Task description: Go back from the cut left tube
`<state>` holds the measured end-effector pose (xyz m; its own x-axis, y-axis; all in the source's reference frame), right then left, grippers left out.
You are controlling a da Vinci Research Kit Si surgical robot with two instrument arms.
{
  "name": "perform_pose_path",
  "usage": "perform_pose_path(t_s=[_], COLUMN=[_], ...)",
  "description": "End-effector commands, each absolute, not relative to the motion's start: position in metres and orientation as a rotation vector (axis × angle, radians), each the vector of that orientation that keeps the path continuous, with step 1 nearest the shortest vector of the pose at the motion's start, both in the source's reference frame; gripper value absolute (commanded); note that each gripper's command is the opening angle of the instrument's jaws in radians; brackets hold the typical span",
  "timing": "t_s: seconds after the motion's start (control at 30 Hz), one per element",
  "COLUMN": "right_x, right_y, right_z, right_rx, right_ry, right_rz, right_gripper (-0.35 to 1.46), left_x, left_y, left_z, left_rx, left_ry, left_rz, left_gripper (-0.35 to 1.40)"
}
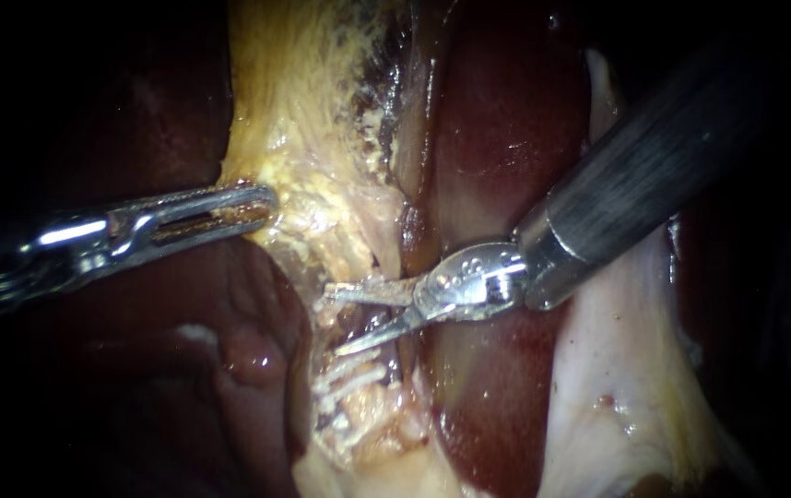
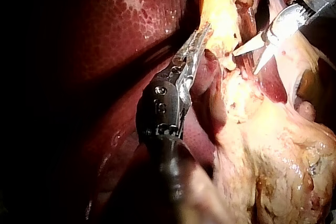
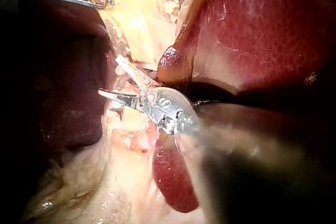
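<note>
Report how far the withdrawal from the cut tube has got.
Done: clips sit on the tube; the blades hide whether it is fully parted. In hand: the right instrument is at that spot, blades open; the left instrument grips fatty tissue. Left: the whole withdrawal, since the right instrument has not cleared the tube.

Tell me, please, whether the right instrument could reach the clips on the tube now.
Probably yes: the right instrument, jaws open, lies just beside the clips with nothing between; the left instrument, shut on yellowish tissue, stands clear.
</note>
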<state>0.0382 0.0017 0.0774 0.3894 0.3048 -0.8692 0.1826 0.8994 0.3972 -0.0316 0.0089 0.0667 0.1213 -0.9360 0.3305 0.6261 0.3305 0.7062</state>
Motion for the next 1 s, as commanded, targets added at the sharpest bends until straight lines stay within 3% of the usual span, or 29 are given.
perform_pose_path(t_s=[0.03, 0.33, 0.57, 1.0], right_x=[0.0382, 0.0366, 0.0328, 0.027], right_y=[0.0017, 0.0018, 0.0032, 0.0066], right_z=[0.0774, 0.0764, 0.0748, 0.071], right_rx=[0.473, 0.462, 0.436, 0.377], right_ry=[1.18, 1.181, 1.19, 1.191], right_rz=[0.081, 0.076, 0.046, 0.046], right_gripper=[0.71, 0.73, 1.03, 1.08], left_x=[-0.0316, -0.0314, -0.0312, -0.0312], left_y=[0.0089, 0.0089, 0.0088, 0.0088], left_z=[0.0667, 0.0667, 0.0666, 0.0666], left_rx=[0.448, 0.449, 0.45, 0.45], left_ry=[-0.844, -0.844, -0.844, -0.844], left_rz=[-1.197, -1.196, -1.195, -1.196], left_gripper=[-0.35, -0.35, -0.35, -0.35])
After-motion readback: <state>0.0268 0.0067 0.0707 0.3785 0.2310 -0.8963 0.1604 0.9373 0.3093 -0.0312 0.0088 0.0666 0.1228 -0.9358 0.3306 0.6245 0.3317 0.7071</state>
